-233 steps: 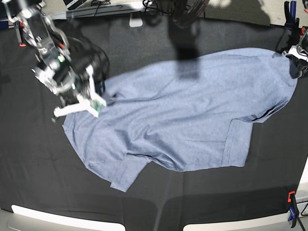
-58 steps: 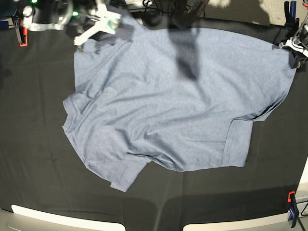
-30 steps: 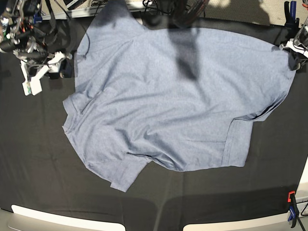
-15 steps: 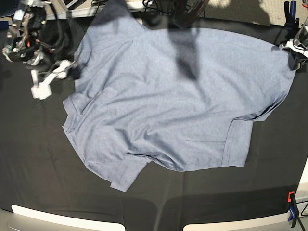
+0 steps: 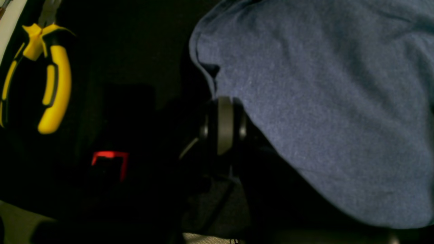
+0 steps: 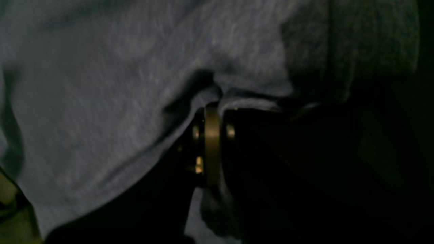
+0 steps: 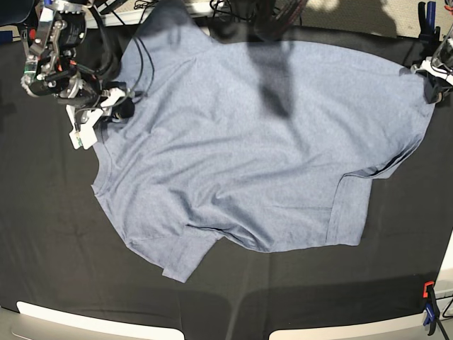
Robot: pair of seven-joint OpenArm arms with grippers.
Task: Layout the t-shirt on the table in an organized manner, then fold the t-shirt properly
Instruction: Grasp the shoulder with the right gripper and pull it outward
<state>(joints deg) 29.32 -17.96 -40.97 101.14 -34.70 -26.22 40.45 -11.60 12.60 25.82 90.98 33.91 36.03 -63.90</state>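
The light blue-grey t-shirt (image 7: 262, 142) lies spread across the black table (image 7: 42, 234), its near hem and one sleeve still rumpled. My right gripper (image 7: 119, 108) is at the shirt's upper-left edge. In the right wrist view this gripper (image 6: 212, 103) is shut on a pinched ridge of the t-shirt (image 6: 101, 78). My left gripper (image 7: 430, 79) is at the far right corner of the shirt. The left wrist view shows that gripper (image 5: 225, 101) shut on the edge of the t-shirt (image 5: 322, 101).
Yellow-handled pliers lie on the black cloth beside my left gripper. An orange and blue clamp (image 7: 428, 312) grips the near right corner. White panels (image 7: 99, 322) line the front edge, and cables (image 7: 233, 10) lie along the back.
My right gripper moved rightward from the bare cloth onto the shirt's upper-left edge. The left gripper and the rest of the shirt stayed put.
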